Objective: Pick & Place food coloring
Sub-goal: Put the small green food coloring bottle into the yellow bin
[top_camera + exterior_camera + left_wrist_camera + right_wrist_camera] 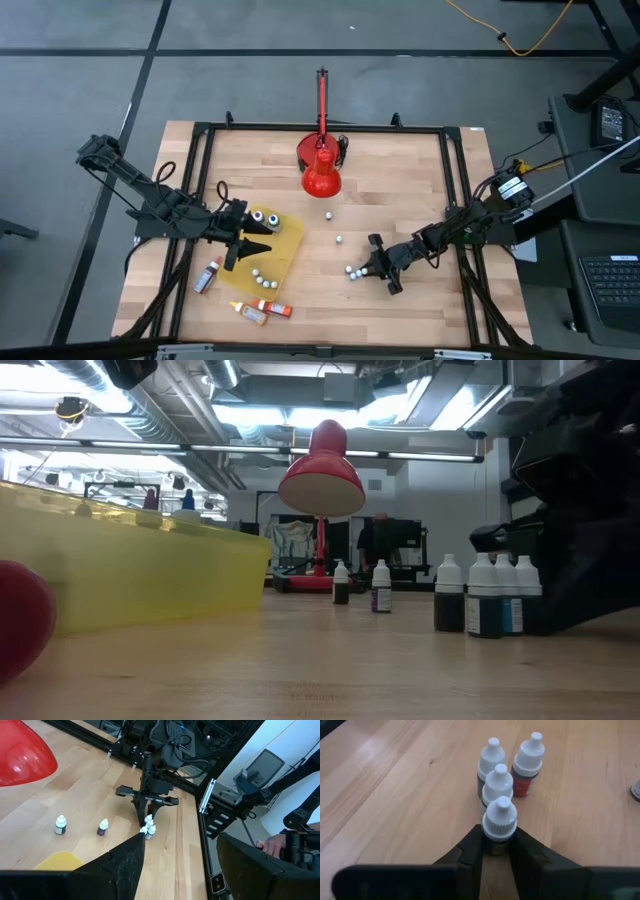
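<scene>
A: High view, list the items.
B: Wooden table. Red lamp at twelve o'clock of the table's middle. Yellow tray at nine o'clock, holding white-capped bottles. Left gripper over that tray, fingers spread. Right gripper at four o'clock of the middle, its tips at a cluster of food coloring bottles. Two single bottles stand between the cluster and the lamp. More bottles lie on their sides at seven o'clock.

A: Low view?
B: Yellow tray wall at nine o'clock. Lamp shade at twelve. Two small bottles upright near the middle. Bottle cluster at three o'clock, hard against the dark mass of the right gripper. A blurred red shape at the left edge; I cannot tell what it is.

A: Left wrist view?
B: Right gripper seen from afar, tips at the cluster. Two lone bottles stand apart on the wood. A person's hand shows beyond the table.

A: Right wrist view?
B: Right gripper pinching the nearest bottle below its white cap. Three more bottles stand upright just behind it, touching or nearly so.
</scene>
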Robot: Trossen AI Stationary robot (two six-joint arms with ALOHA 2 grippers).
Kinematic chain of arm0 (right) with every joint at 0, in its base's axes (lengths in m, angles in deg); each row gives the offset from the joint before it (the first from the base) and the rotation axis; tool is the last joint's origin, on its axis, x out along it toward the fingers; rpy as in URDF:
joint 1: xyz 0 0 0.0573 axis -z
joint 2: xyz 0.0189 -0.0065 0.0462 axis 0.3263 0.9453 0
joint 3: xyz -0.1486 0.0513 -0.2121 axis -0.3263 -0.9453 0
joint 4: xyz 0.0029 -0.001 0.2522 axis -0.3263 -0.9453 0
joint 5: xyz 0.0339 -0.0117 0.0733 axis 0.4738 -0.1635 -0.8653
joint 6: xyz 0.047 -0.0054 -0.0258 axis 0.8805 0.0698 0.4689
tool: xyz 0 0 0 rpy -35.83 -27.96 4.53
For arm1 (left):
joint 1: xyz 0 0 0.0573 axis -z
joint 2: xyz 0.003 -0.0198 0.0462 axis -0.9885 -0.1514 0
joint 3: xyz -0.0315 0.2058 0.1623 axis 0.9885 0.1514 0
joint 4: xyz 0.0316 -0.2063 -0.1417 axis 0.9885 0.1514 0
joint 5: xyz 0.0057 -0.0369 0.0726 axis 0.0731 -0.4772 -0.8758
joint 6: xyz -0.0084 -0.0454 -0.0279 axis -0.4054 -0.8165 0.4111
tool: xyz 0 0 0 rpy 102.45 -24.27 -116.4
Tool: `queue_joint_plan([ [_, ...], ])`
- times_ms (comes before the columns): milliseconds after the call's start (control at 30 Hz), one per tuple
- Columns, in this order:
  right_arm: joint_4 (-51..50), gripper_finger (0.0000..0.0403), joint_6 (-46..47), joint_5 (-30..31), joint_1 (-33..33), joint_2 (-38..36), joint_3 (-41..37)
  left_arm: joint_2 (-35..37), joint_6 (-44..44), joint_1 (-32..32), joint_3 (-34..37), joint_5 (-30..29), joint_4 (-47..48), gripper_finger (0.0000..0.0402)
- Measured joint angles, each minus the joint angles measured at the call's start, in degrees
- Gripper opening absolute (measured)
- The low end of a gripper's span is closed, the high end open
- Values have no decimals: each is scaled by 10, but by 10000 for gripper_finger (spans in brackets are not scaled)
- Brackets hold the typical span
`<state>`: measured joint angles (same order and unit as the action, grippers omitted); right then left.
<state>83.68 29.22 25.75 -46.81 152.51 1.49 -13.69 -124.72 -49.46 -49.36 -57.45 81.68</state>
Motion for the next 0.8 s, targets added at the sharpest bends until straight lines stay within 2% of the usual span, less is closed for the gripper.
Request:
queue_joint_plan([
  [233,-20,83,69,-5,0,-23,0,0,1,-1,0,-2,-9,235],
  [467,-123,77,106,-3,0,-142,3,-3,30,-16,-24,-24,-2,231],
  [633,-321,76,96,14,0,-234,79,-28,76,-53,-94,3,67,220],
  [800,-528,76,55,46,5,-255,223,-57,117,-94,-174,45,128,216],
])
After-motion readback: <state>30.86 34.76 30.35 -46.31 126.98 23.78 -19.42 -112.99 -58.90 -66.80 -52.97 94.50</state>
